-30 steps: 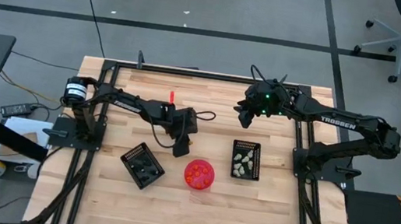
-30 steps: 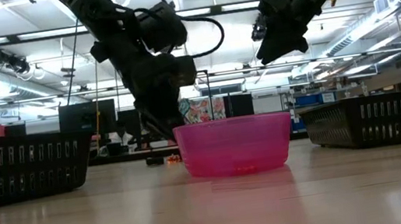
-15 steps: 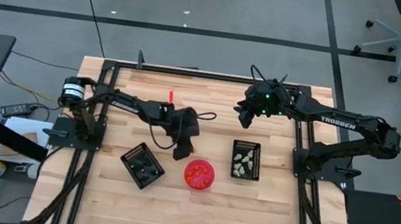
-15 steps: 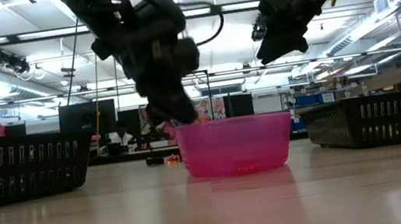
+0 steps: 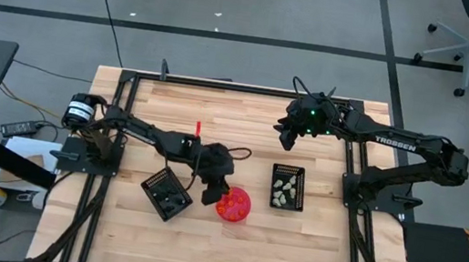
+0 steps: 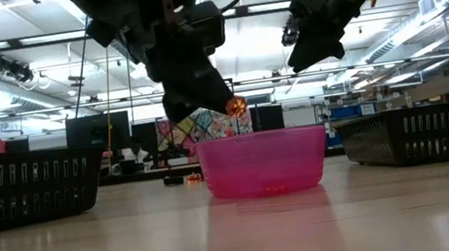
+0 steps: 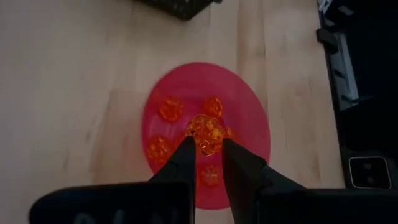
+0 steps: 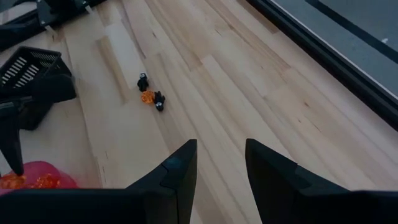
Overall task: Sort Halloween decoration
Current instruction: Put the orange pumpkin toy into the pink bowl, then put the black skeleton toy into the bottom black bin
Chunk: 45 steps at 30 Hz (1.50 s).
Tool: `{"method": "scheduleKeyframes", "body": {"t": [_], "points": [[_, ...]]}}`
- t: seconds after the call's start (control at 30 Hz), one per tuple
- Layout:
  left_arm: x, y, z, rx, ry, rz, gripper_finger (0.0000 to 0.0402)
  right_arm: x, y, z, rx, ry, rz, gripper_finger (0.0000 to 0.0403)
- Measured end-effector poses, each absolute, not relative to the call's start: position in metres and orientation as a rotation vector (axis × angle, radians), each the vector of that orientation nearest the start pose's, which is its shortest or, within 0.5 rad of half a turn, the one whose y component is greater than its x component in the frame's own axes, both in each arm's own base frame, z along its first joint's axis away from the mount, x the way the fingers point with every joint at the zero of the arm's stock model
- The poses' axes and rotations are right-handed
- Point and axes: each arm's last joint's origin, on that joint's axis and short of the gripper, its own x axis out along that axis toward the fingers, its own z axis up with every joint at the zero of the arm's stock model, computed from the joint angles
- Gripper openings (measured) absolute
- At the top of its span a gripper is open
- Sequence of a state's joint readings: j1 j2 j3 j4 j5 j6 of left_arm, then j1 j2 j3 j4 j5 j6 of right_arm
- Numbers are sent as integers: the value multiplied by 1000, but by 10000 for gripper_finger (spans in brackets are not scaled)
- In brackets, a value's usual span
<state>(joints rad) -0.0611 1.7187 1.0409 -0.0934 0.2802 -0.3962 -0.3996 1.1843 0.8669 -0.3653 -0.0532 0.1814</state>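
Note:
My left gripper (image 5: 212,193) hovers above the pink-red bowl (image 5: 234,204), shut on one orange decoration piece (image 7: 205,132). In the low view that piece (image 6: 235,106) hangs just over the bowl's rim (image 6: 259,136). Several more orange pieces (image 7: 170,110) lie on the bowl's floor. My right gripper (image 8: 221,163) is open and waits high over the table's far right part (image 5: 288,137). Two black pieces (image 8: 143,81) and one orange piece (image 8: 147,97) lie loose on the wood. My left gripper pinches the orange piece (image 7: 206,135) between its two fingertips (image 7: 186,149). The fingers come from above, pointing down with a slant. The piece is lifted clear and sits over the back left edge of the bowl, above the pieces lying there.
A black grid tray (image 5: 166,193) with dark pieces stands left of the bowl. A second tray (image 5: 287,186) with pale pieces stands to its right. Both show as low baskets (image 6: 26,188) (image 6: 424,133) in the low view. Bare wood lies along the near edge.
My left gripper has risen from the table behind the bowl and moved toward the near edge, out over the bowl. It has carried the orange piece with it, lifted clear of the wood.

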Motion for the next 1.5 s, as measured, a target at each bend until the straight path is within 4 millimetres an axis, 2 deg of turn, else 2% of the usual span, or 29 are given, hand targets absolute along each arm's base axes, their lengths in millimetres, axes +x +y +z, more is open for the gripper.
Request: {"method": "scheduleKeyframes", "body": {"t": [0.37,0.47,0.8,0.93,1.17,1.3,1.5], "points": [[359,-54,173,-513,894,-131,47,231,-95,271,324,594,-370,140],[363,-58,176,-510,894,-131,47,231,-94,271,329,596,-360,140],[364,-58,178,-498,899,-114,60,232,-90,271,327,601,-337,140],[357,-43,186,-479,929,-83,58,233,-88,270,326,606,-329,140],[336,0,214,-271,935,30,42,233,-88,270,343,606,-334,140],[317,31,208,-169,1099,185,46,233,-88,270,358,607,-338,140],[300,69,203,-28,1229,160,92,232,-88,270,361,608,-343,140]]}}
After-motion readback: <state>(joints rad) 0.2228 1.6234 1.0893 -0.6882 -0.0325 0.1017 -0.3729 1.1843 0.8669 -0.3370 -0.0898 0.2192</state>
